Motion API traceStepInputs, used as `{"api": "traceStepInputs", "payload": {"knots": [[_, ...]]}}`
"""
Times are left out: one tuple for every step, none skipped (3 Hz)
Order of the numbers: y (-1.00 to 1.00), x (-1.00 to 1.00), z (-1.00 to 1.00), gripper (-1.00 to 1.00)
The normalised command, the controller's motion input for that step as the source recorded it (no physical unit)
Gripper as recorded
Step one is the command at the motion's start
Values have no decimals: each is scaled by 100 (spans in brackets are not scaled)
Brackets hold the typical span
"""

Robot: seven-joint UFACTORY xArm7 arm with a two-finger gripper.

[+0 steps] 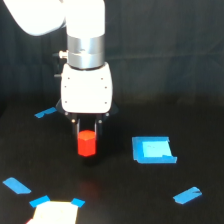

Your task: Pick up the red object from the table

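Observation:
The red object (86, 143) is a small red-orange faceted block, upright in the middle of the exterior view. My gripper (87, 134) hangs straight down from the white arm body (86, 90), and its dark fingers (77, 126) flank the block's top on both sides. A faint shadow lies below the block, so it seems to sit slightly above the black table (115, 200). The fingers look closed against the block's upper part, though their tips are partly hidden by it.
A blue square patch (153, 150) lies to the block's right in the exterior view. Blue tape strips sit at the back left (45, 113), front left (16, 186) and front right (187, 195). A pale sheet with blue corners (54, 212) is at the bottom edge.

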Motion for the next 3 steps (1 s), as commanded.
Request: {"api": "traceStepInputs", "payload": {"knots": [[-100,100,100,-24],[-55,100,100,4],[-40,100,100,12]]}}
